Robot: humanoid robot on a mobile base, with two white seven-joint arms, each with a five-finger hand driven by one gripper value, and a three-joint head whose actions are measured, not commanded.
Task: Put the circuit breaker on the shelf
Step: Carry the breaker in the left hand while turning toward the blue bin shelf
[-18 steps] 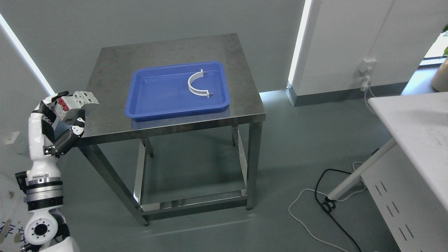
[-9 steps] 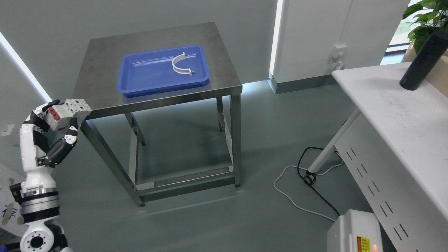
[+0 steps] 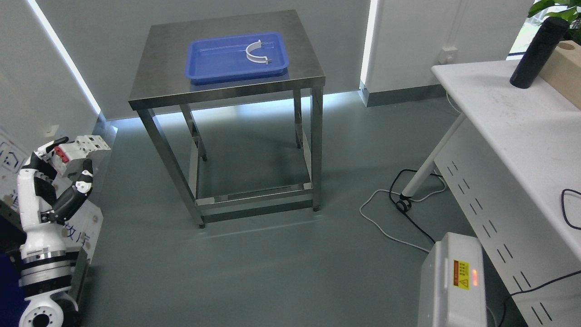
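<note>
My left hand [image 3: 61, 165] is raised at the lower left of the head view, shut on a white circuit breaker [image 3: 77, 148] with a red part. It holds the breaker in the air, well clear of the steel table [image 3: 154, 86] and to its lower left. My right arm is out of view. The edge of the shelf shows at the left of the head view.
A blue tray [image 3: 213, 63] with a white curved bracket [image 3: 257, 53] lies on the steel table. A white desk [image 3: 513, 122] with a black bottle [image 3: 534, 45] stands at the right. A white box [image 3: 454, 281] and cables [image 3: 408, 204] lie on the floor.
The whole picture has shifted: the camera has backed away from the table, which now looks smaller and farther. The left hand still holds the breaker in the same raised pose.
</note>
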